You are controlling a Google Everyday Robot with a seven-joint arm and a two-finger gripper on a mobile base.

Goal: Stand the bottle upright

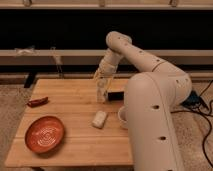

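A dim room with a dark back wall crossed by pale horizontal rails lies behind a light wooden slatted counter (75, 145), which stands on a speckled floor.

From the one camera view, the robot's large white arm (150, 85) fills the right side, its bulky body covering the counter's right edge, and it bends over toward the middle of the far edge. There the gripper (102, 92) points downward over the far half of the counter, right at the small slim whitish, semi-clear plastic bottle (102, 94). The bottle appears upright, with its base on the counter a little in from the far edge. The fingers stand on either side of the bottle; whether they press it or stand slightly clear cannot be told.

Just right of the bottle lies a small flat black object (116, 95), partly hidden by the arm. Nearer the middle of the counter, toward the front, rests a stubby whitish oblong lump (99, 119). Just right of it, a translucent white cup (121, 116) shows, half covered by the robot's body. A round orange-red ribbed plate (45, 134) sits near the front left corner. A small dark red object (37, 102) lies at the left edge.
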